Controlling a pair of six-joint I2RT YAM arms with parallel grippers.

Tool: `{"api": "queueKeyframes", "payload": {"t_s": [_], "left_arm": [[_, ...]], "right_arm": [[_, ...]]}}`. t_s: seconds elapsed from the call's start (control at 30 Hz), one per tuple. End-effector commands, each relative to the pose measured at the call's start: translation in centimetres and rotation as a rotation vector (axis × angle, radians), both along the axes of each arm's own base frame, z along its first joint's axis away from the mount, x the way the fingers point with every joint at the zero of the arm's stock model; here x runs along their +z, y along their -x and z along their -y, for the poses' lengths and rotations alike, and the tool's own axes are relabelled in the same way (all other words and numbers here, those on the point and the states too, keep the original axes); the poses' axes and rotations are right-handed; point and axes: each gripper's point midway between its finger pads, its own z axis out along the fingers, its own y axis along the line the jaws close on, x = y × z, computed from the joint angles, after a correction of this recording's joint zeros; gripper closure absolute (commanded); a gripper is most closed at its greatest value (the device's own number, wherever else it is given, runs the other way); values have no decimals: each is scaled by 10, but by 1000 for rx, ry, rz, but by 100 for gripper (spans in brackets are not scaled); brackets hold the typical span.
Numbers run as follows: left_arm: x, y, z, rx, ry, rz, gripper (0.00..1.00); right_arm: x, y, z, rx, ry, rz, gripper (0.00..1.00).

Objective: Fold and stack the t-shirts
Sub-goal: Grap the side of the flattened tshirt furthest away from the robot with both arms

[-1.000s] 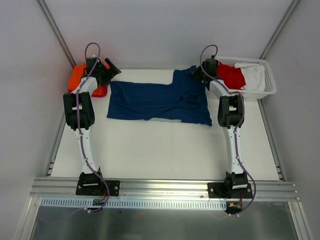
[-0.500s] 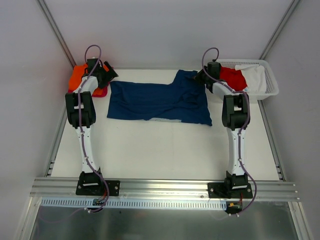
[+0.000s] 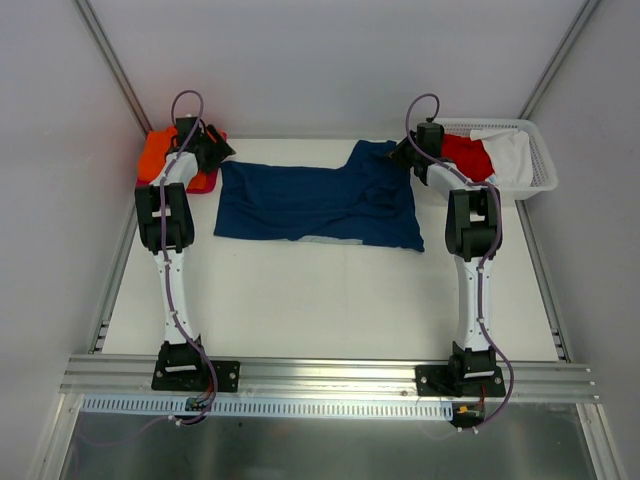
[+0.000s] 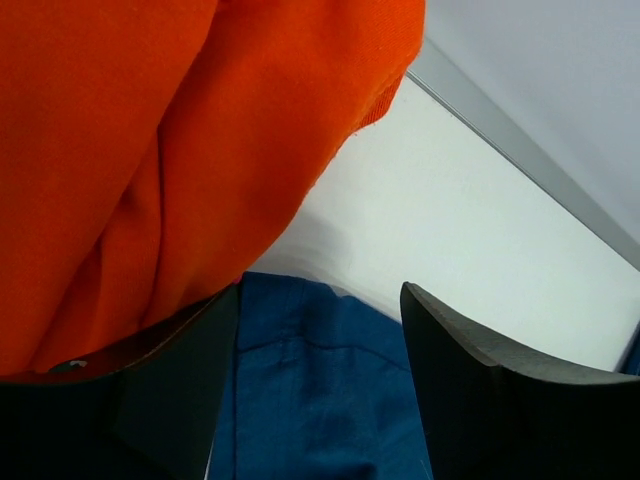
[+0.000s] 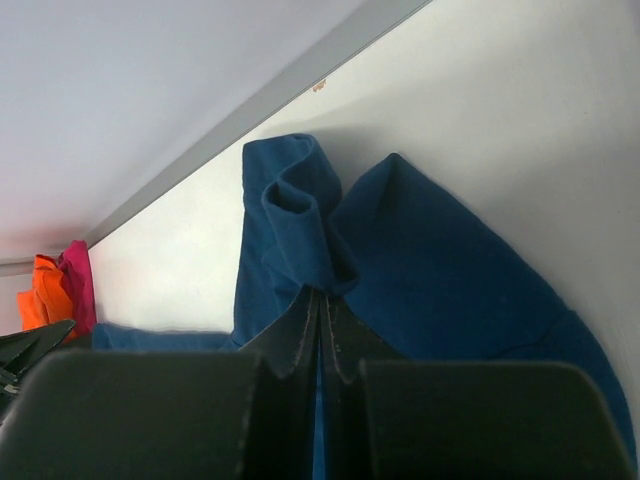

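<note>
The navy blue t-shirt (image 3: 320,203) lies spread across the back of the table. My right gripper (image 3: 403,153) is shut on a bunched fold of the navy shirt (image 5: 300,220) at its far right corner. My left gripper (image 3: 218,152) is open at the shirt's far left corner; the navy cloth (image 4: 310,400) lies between its fingers (image 4: 480,390), which do not pinch it. The orange t-shirt (image 3: 155,153) lies folded at the far left, close above the left gripper in the left wrist view (image 4: 150,150). A magenta-pink shirt (image 5: 78,285) lies with it.
A white lattice basket (image 3: 535,165) at the back right holds a red t-shirt (image 3: 463,152) and a white t-shirt (image 3: 510,155). Grey walls and metal rails (image 3: 110,270) bound the table at the back and sides.
The left gripper has moved down a little, toward the shirt's far left corner. The right gripper moved slightly toward the front with the shirt corner in it.
</note>
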Motion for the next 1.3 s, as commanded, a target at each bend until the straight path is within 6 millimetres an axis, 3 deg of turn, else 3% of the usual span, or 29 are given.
{"api": "queueKeyframes", "payload": {"t_s": [0.0, 0.2, 0.5, 0.6, 0.93, 1.17, 1.2, 1.23, 1.27], "left_arm": [[-4, -3, 8, -13, 33, -9, 34], [-7, 2, 13, -17, 62, -24, 37], [-1, 11, 21, -36, 92, -34, 53], [-9, 26, 25, -40, 110, -72, 53], [9, 46, 28, -48, 119, -78, 51], [7, 37, 23, -45, 103, -65, 70], [7, 36, 22, -42, 101, -66, 77], [7, 35, 21, -39, 97, -64, 95], [9, 33, 20, -35, 93, -62, 100]], "right_arm": [[23, -15, 131, -301, 78, 17, 100], [18, -15, 132, -302, 83, 7, 100], [8, -13, 133, -304, 92, -12, 100], [4, -12, 133, -303, 94, -21, 100], [-1, -9, 134, -302, 102, -36, 100], [0, -7, 132, -300, 102, -37, 99], [0, -7, 132, -299, 104, -37, 100], [0, -7, 133, -301, 106, -37, 100], [1, -7, 133, -301, 107, -35, 100]]}}
